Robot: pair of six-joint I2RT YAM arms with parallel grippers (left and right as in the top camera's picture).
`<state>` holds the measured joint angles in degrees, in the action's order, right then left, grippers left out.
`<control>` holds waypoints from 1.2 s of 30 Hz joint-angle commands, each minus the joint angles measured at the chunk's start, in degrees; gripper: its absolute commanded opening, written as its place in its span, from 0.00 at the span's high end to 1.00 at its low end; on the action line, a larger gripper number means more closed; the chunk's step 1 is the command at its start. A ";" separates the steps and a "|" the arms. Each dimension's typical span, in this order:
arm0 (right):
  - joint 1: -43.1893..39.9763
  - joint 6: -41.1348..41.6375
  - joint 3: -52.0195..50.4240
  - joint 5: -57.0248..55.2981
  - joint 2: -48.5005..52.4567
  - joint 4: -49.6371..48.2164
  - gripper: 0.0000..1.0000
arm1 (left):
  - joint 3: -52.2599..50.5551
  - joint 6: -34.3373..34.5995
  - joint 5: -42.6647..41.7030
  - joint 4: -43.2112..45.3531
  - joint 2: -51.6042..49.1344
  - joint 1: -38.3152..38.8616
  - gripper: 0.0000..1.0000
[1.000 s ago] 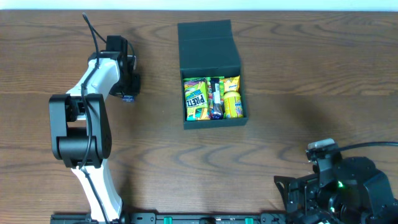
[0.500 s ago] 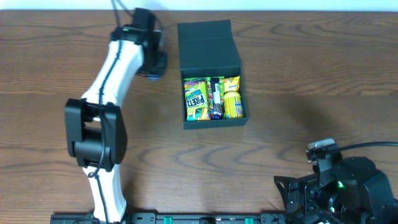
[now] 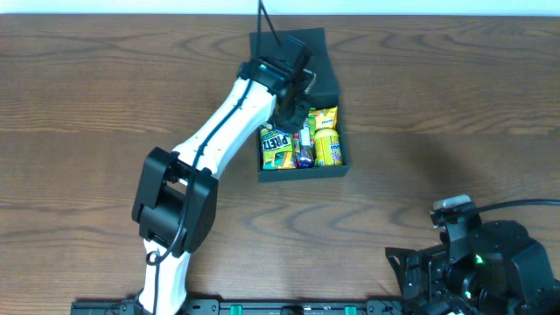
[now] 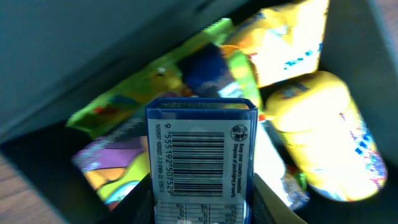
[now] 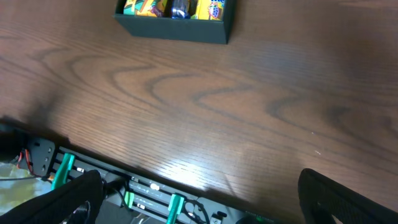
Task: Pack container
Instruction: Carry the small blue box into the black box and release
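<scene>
The container (image 3: 303, 171) is a matte dark green box at the table's middle back, its flap lid (image 3: 322, 72) folded open behind it. It holds several snack packets, among them a green one (image 3: 276, 144) and a yellow one (image 3: 329, 144). My left gripper (image 3: 291, 112) hangs over the back of the open box. In the left wrist view it (image 4: 200, 196) is shut on a small blue-edged pack with a barcode (image 4: 200, 149), held above the packets. My right gripper (image 5: 199, 202) is open and empty near the table's front edge. It sees the container (image 5: 174, 28) far ahead.
The right arm's base (image 3: 477, 262) sits at the front right corner. A black rail with green clips (image 5: 149, 196) runs along the front edge. The left arm (image 3: 210, 140) stretches diagonally from the front left to the box. The table is brown wood (image 3: 437, 105).
My left arm has swung from the left side of the table rightward to over the open container, carrying the barcode pack. The right arm has not moved.
</scene>
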<state>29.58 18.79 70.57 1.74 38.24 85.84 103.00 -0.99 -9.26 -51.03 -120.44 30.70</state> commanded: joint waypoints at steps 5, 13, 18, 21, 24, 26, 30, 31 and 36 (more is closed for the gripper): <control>-0.28 -0.85 0.61 -0.22 0.00 -0.09 0.01 | 1.03 13.07 -1.86 2.51 1.64 3.50 0.94; -0.28 -0.85 0.61 -0.22 0.00 -0.09 0.01 | 0.96 17.70 -18.10 8.66 0.02 4.22 0.94; -0.28 -0.85 0.61 -0.22 0.00 -0.09 0.01 | 0.94 22.08 -20.81 11.23 -2.10 4.31 0.94; -0.28 -0.85 0.61 -0.22 0.00 -0.09 0.01 | 0.57 23.80 -20.81 11.26 -2.43 4.33 0.94; -0.28 -0.85 0.61 -0.22 0.00 -0.07 0.01 | -0.42 25.55 -20.79 11.26 -2.80 4.33 0.94; -0.28 -0.85 0.61 -0.22 0.00 -0.09 0.01 | -1.46 25.90 -20.79 11.47 -2.80 4.33 0.94; -0.28 -0.85 0.61 -0.22 0.00 -0.09 0.01 | -3.65 27.23 -21.29 13.18 -2.78 3.80 0.94; -0.28 -0.85 0.61 -0.22 0.00 -0.07 0.01 | -3.78 27.19 -21.99 13.20 -2.78 3.65 0.94; -0.28 -0.85 0.61 -0.22 0.00 -0.07 0.01 | -3.89 27.19 -21.88 13.18 -2.78 2.84 0.94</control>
<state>29.58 18.76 70.57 1.74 38.24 85.86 99.11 25.69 -30.09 -38.02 -122.61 34.20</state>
